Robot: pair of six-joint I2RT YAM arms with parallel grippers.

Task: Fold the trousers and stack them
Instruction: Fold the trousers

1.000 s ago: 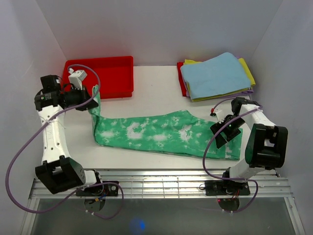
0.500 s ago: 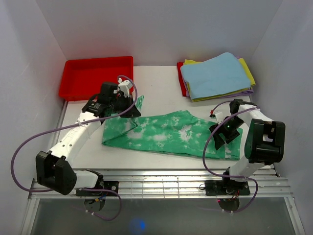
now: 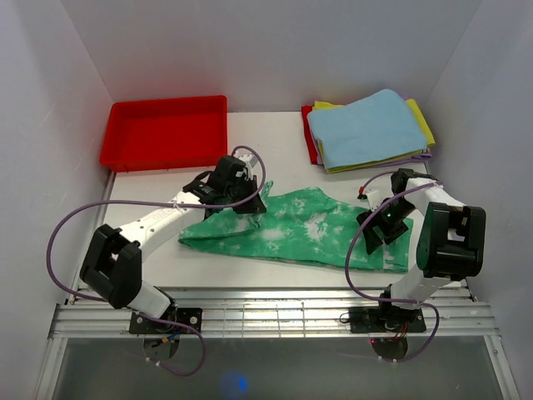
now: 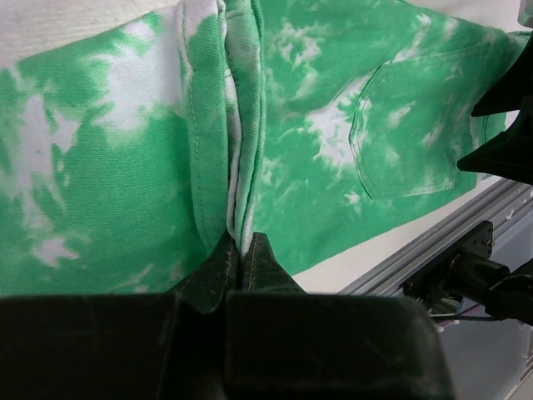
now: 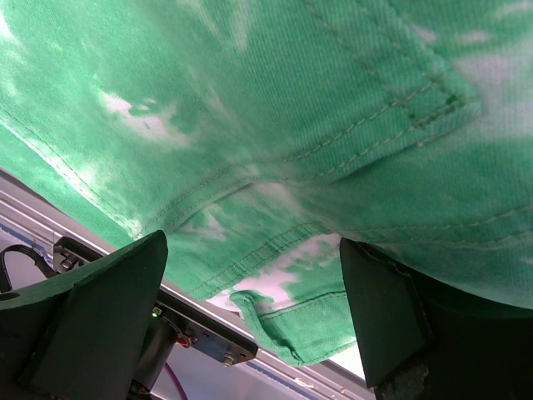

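A white table (image 3: 275, 158) is filling the overhead view, and the green tie-dye trousers (image 3: 325, 229) are lying across its lower middle, waist end at lower right. A red tray (image 3: 166, 107) is sitting at upper left, a pile of folded cloths (image 3: 366, 129) at upper right. Near frame centre, the left gripper (image 3: 250, 204) is pinching the doubled leg hems between closed fingers, and the legs are lying folded over beneath it. The right gripper (image 3: 379, 227) is straddling the waist fabric with jaws spread wide, gripping nothing. The fold appears to be in hand. Next, the left arm probably needs to lower the hems and let them go near the middle of the table.
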